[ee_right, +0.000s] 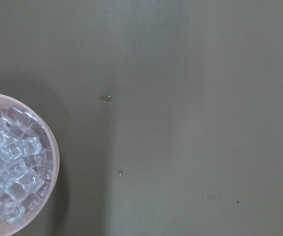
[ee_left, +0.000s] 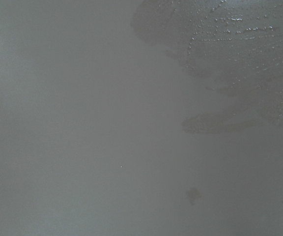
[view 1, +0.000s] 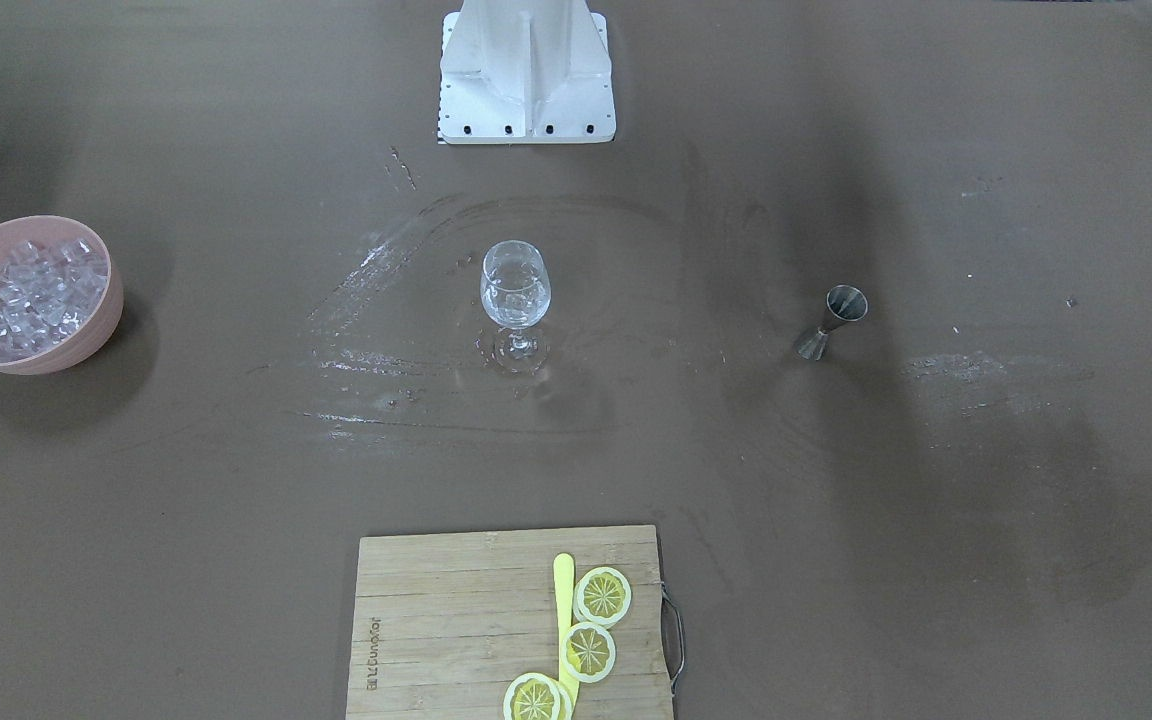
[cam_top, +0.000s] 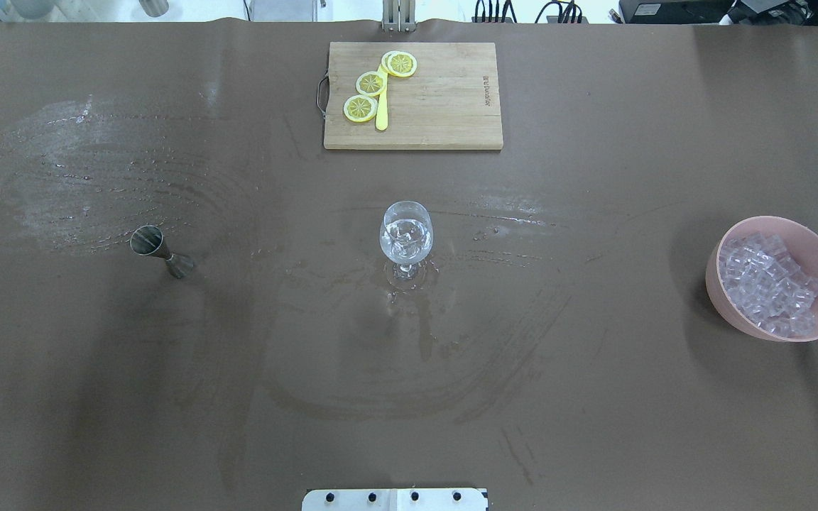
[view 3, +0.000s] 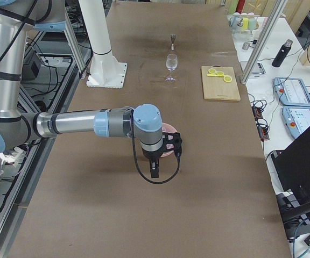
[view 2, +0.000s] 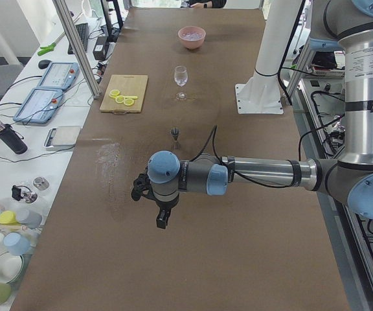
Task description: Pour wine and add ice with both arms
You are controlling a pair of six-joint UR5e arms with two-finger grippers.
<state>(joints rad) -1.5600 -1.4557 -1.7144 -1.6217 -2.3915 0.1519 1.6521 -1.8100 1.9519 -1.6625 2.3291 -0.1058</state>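
Note:
The ice (view 1: 33, 291) is a heap of clear cubes in a pink bowl (view 1: 86, 345) on the robot's right; it also shows in the overhead view (cam_top: 765, 282) and the right wrist view (ee_right: 11, 164). A stemmed wine glass (view 1: 515, 288) stands upright mid-table with something clear inside. A steel jigger (view 1: 833, 320) stands on the robot's left. My left gripper (view 2: 163, 219) hangs over bare table, off from the jigger (view 2: 175, 134). My right gripper (view 3: 154, 171) hangs beside the bowl (view 3: 169, 128). Both show only in the side views, so I cannot tell whether they are open or shut.
A wooden cutting board (view 1: 436, 620) with four lemon slices (view 1: 602, 596) and a yellow utensil (view 1: 563, 590) lies at the operators' edge. Wet smears (cam_top: 96, 177) mark the brown table. The white base block (view 1: 526, 90) stands at the robot's edge.

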